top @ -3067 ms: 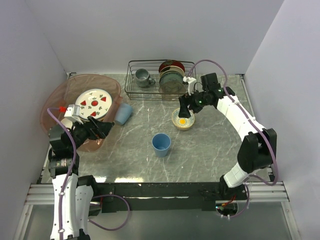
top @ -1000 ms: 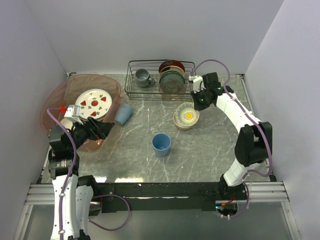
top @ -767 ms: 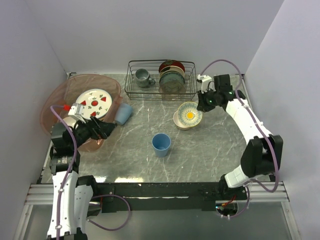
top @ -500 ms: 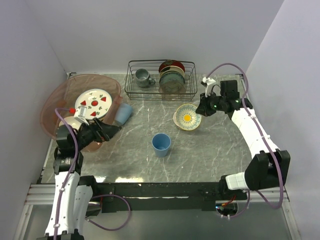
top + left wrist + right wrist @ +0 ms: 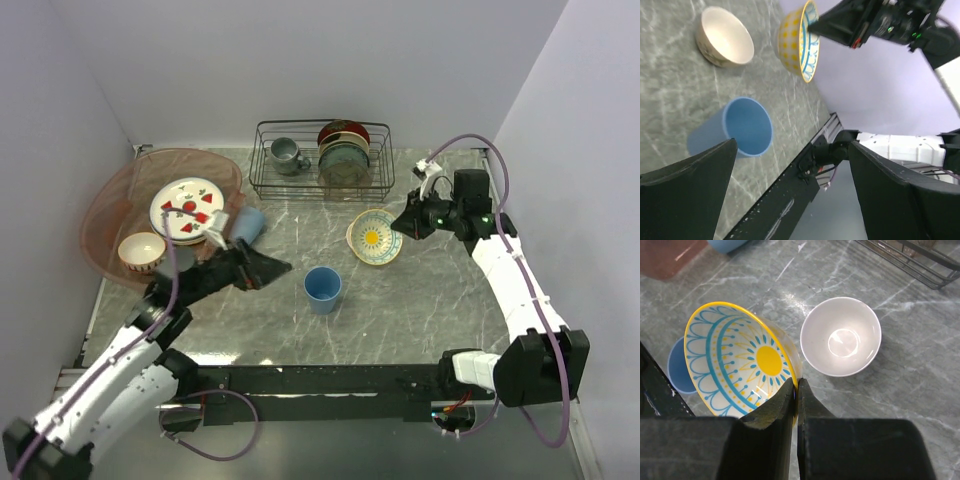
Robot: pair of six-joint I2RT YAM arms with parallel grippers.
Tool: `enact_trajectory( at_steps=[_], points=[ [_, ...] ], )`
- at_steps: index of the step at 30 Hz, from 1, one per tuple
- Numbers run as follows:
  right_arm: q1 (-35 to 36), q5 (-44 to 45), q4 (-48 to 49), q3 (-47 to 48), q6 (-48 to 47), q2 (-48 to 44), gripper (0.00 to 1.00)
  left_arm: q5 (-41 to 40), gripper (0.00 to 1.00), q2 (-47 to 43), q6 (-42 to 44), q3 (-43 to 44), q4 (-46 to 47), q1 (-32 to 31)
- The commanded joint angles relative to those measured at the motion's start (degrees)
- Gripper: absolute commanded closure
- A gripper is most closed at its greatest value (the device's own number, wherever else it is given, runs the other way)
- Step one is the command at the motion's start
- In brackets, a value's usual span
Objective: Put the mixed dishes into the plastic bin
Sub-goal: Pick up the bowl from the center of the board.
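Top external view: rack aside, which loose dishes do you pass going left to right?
cream bowl → strawberry plate → tipped blue cup → upright blue cup → yellow-and-blue bowl

The patterned bowl [image 5: 742, 362] is white inside with blue arcs, a yellow sun and a yellow rim. The plain bowl [image 5: 841, 336] is cream-white. The cup [image 5: 322, 288] is light blue, the table [image 5: 420, 300] grey with pale veins, and the bin [image 5: 112, 205] translucent pinkish-red. The plate [image 5: 185, 208] is white with red strawberry marks.
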Motion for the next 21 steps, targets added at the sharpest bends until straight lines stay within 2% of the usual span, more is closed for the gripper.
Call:
enact_trajectory(
  at_steps=[1,4,10,17,21],
  points=[
    [-0.6,-4.2,5.2,-0.8,1.7,-4.0,1.0,-18.8,0.01,6.5,0.8,7.7,3.0,-13.6],
    [-0.6,-4.8,5.8,-1.5,2.1,-5.0,1.0,-29.6,0.01,13.3,2.5,13.2,0.6,-21.6],
    [-0.7,-5.8,6.0,-1.9,2.4,-6.2,1.0,-45.3,0.01,25.9,2.4,23.7,-5.0,-30.0],
    [-0.7,-6.2,6.5,-2.6,2.6,-7.3,1.0,-58.6,0.01,40.5,-0.3,36.5,-16.2,-35.7],
    [-0.7,-6.4,6.6,-2.6,2.6,-7.6,1.0,-63.2,0.03,46.1,-1.1,43.6,-22.3,-37.4]
  ],
)
